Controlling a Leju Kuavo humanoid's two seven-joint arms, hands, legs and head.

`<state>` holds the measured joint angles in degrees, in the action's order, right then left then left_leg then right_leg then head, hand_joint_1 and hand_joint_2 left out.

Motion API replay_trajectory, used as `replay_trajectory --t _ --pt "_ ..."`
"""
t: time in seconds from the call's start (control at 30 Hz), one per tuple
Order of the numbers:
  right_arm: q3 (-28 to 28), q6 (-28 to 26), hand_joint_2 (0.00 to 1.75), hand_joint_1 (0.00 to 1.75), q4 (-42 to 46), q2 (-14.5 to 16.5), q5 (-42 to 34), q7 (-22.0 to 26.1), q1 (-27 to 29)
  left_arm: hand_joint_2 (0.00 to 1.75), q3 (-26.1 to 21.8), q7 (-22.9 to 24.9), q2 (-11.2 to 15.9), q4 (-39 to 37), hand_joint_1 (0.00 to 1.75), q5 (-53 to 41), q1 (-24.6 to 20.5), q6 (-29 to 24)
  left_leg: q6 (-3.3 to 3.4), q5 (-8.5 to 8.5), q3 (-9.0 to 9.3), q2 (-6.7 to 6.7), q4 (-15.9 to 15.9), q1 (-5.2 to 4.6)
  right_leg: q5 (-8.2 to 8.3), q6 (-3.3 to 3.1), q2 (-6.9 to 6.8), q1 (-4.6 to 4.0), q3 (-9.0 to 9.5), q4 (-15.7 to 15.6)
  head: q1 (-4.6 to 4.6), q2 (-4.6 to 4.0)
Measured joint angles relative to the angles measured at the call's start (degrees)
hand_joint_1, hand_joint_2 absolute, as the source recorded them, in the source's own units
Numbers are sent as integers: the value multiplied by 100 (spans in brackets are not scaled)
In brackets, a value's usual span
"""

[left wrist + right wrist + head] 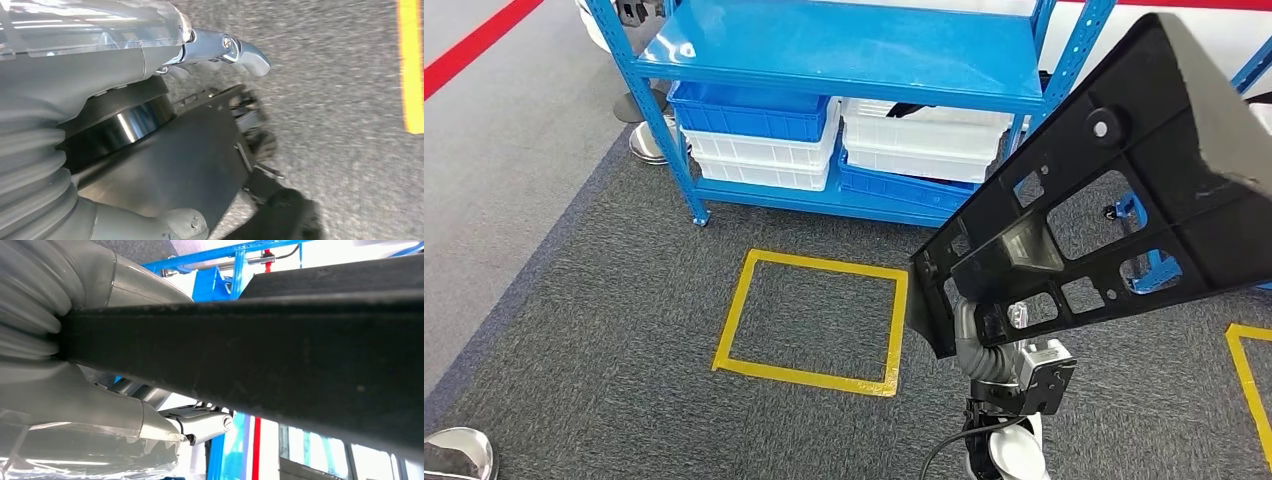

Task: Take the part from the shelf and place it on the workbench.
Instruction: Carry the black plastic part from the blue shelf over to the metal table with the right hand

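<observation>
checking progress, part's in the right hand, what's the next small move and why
Probably turn away from the blue shelf toward the workbench: the right hand already holds the black part up over the carpet, clear of the shelf.

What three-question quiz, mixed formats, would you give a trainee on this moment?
1. True or false: the part lies on the shelf.
2. Multiple choice: what marks the carpet in front of the shelf? A) a red circle B) a yellow tape square C) a white arrow
3. Fill in: the crates under the shelf's blue board are blue and ____.

Key: 1 false, the right hand holds it up, clear of the shelf. 2 B. 3 white.
</observation>
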<state>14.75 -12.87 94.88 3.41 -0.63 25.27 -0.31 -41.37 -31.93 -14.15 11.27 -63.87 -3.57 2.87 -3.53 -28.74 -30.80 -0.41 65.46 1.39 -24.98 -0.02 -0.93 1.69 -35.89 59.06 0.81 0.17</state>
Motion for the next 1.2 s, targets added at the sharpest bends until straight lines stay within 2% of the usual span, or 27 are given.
replay_trajectory --t 0.07,0.1,0.17,0.2,0.27,0.3,0.33,0.37,0.43,0.47,0.5,0.57,0.6,0.67,0.7,0.73,0.77,0.83,0.87,0.9,0.93,0.97,1.0,1.07,1.1,1.13,1.2 --pt "-6 0 175 175 0 4 0 1 0 175 2 1 -9 -1 0 -2 14 6 48 -207 277 -19 -515 -17 69 80 16 -10 -119 95 -18 1" --pt "-9 0 175 175 0 7 0 2 -1 175 5 0 -18 -2 0 -3 18 8 121 -250 311 -25 -603 -35 120 119 22 -23 -145 99 -23 1" --pt "-13 0 175 175 -2 9 0 3 0 175 15 -3 -31 -2 0 -7 20 8 275 -188 227 -8 -610 -38 181 191 26 -20 -176 86 -17 1" --pt "-16 0 175 175 -3 9 0 3 0 175 21 -3 -36 -3 0 -8 17 7 347 -136 181 6 -610 -39 86 216 28 -10 -207 130 -9 1" --pt "-22 0 175 175 -7 9 0 2 0 175 29 -1 -38 -4 0 -7 7 5 475 -11 46 34 -618 -45 -435 236 34 0 -329 538 7 1" --pt "-23 0 175 175 -7 9 0 2 0 175 31 -1 -38 -4 0 -5 4 4 514 55 -35 40 -615 -61 -737 234 36 -6 -401 876 14 1" --pt "-25 -1 175 175 -10 9 0 2 -1 175 31 -1 -38 -4 0 -4 -1 4 538 123 -123 45 -611 -81 -945 228 38 -13 -457 1234 16 0" --pt "-26 -2 175 175 -16 9 0 2 -1 175 32 -1 -38 -4 0 -2 -7 4 550 189 -211 49 -605 -102 -996 217 40 -24 -470 1512 20 0" --pt "-31 -8 175 175 -28 9 1 2 0 175 32 0 -39 -4 0 3 -16 4 557 312 -382 51 -595 -146 -728 155 45 -57 -293 1610 20 1" --pt "-33 -20 175 175 -30 9 7 5 -1 175 32 2 -39 -4 0 6 -18 4 555 372 -457 50 -592 -164 -555 96 51 -88 -64 1381 19 1" --pt "-35 -41 175 175 -28 10 24 13 -3 175 32 1 -44 -4 0 9 -18 3 547 426 -517 47 -589 -183 -488 22 59 -127 247 995 18 1" --pt "-37 -113 175 175 -23 16 97 40 -7 175 32 2 -51 -4 0 12 -19 1 506 539 -583 42 -597 -198 -598 -76 72 -192 829 141 18 1" --pt "-37 -160 175 175 -22 20 146 58 -5 175 32 2 -54 -3 0 15 -17 -1 475 601 -599 41 -619 -191 -673 -92 74 -215 976 -123 22 1" --pt "-39 -266 175 175 -24 34 228 101 27 175 31 13 -46 -3 0 20 -9 -7 410 710 -630 38 -678 -177 -620 -93 67 -214 990 -308 30 0" --pt "-44 -330 175 175 -26 50 262 131 59 175 31 21 -42 -2 0 24 -2 -15 379 660 -664 33 -665 -175 -546 -112 55 -198 946 -343 30 0" --pt "-55 -383 175 175 -28 72 289 160 95 175 31 29 -37 -2 0 25 3 -23 349 491 -717 28 -561 -177 -472 -139 38 -177 891 -374 25 0" --pt "-69 -426 175 175 -31 95 311 187 130 175 30 36 -32 -2 0 26 2 -32 319 219 -783 25 -350 -173 -406 -162 21 -156 821 -384 22 1" --pt "-108 -480 175 175 -31 128 353 233 184 175 30 40 -23 -2 0 23 -8 -45 261 -348 -903 24 348 -156 -289 -191 5 -158 629 -325 20 1" --pt "-128 -500 175 175 -31 137 380 255 205 175 30 42 -20 -2 0 20 -12 -51 235 -457 -919 25 685 -146 -234 -188 1 -158 519 -283 21 0" --pt "-147 -520 175 175 -31 144 415 279 224 175 30 43 -16 -2 0 16 -12 -58 213 -414 -882 26 907 -135 -179 -181 -2 -156 399 -232 21 0" --pt "-162 -536 175 175 -31 150 457 302 241 175 30 43 -14 -2 0 13 -12 -64 197 -257 -779 26 964 -123 -127 -169 -3 -153 274 -176 21 0" --pt "-174 -548 175 175 -31 154 514 331 258 175 30 47 -13 -2 0 9 -9 -72 187 -64 -587 26 824 -110 -80 -153 -1 -149 145 -113 20 0" --pt "-181 -569 175 175 -30 156 593 368 277 175 30 50 -13 -2 0 4 -6 -81 184 12 -323 25 513 -98 -41 -132 3 -148 24 -45 20 0" --pt "-195 -630 175 175 -21 159 776 459 325 175 29 57 -12 -3 0 -15 7 -94 223 -166 232 20 -307 -102 22 -79 10 -157 -151 81 25 1" --pt "-201 -662 175 175 -15 160 855 502 351 175 29 56 -15 -3 0 -26 14 -96 264 -310 382 18 -586 -111 59 -47 11 -164 -196 113 29 1" --pt "-205 -692 175 175 -6 160 913 534 376 175 29 57 -19 -4 0 -36 22 -96 314 -370 440 16 -733 -124 106 -15 10 -167 -218 123 33 1" --pt "-213 -732 175 175 2 161 990 579 415 175 30 58 -33 -7 0 -48 40 -95 410 -298 378 32 -763 -103 152 51 25 -159 -255 133 30 0"
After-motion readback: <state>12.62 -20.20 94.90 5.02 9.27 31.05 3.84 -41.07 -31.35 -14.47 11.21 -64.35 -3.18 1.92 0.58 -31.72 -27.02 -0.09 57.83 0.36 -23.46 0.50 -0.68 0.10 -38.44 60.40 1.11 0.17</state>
